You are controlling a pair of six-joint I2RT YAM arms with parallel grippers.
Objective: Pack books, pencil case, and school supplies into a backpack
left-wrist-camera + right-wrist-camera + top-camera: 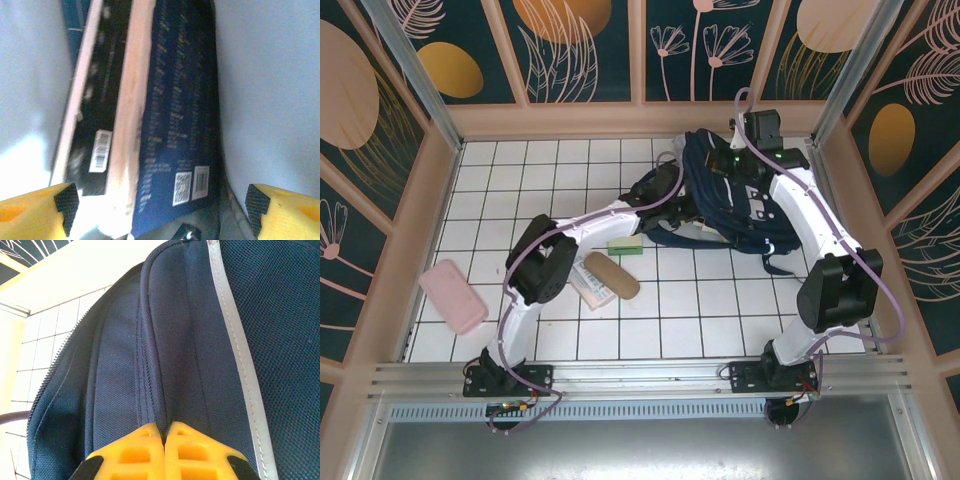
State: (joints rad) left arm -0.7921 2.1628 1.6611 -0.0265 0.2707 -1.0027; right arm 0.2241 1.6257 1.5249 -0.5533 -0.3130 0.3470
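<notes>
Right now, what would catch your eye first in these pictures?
The big navy backpack at the table's far right, with both arms reaching to it. The right gripper is pinched shut on its fabric, while the left gripper stands open inside, with two books just ahead of it. A pink case lies alone at the near left.

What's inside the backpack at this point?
Two books side by side in the backpack: a navy book and a black book, barcodes showing. Anything beneath them is covered.
</notes>
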